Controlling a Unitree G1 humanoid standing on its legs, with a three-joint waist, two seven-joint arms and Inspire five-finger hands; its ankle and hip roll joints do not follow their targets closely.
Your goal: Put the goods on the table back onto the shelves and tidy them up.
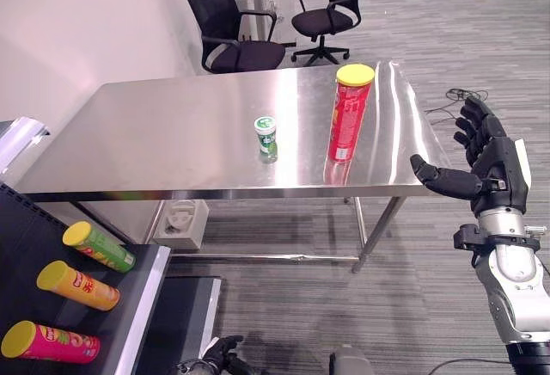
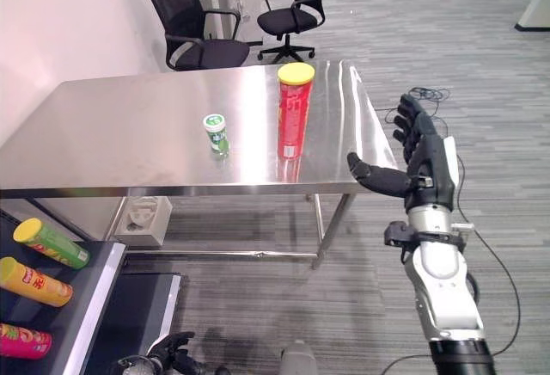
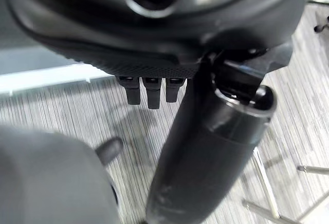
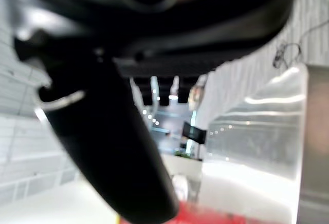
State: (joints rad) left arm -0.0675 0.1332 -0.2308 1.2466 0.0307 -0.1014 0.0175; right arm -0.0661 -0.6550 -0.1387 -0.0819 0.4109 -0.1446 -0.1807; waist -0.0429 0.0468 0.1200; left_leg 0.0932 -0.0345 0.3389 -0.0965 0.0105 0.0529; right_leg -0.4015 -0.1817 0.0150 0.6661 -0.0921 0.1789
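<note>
Red can (image 1: 349, 114) upright beside green cup (image 1: 266, 134), steel table (image 1: 155, 134).

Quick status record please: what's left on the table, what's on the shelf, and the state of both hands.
table: steel, two goods on it
red can: upright, yellow lid, toward the table's right end
small green bottle: upright, left of the red can, apart from it
shelf: lower left, holds three cans standing upright: green can, orange can, pink can
right hand: open, raised off the table's right edge, holding nothing
left hand: low by the floor, fingers unclear
office chairs: beyond the table
</note>
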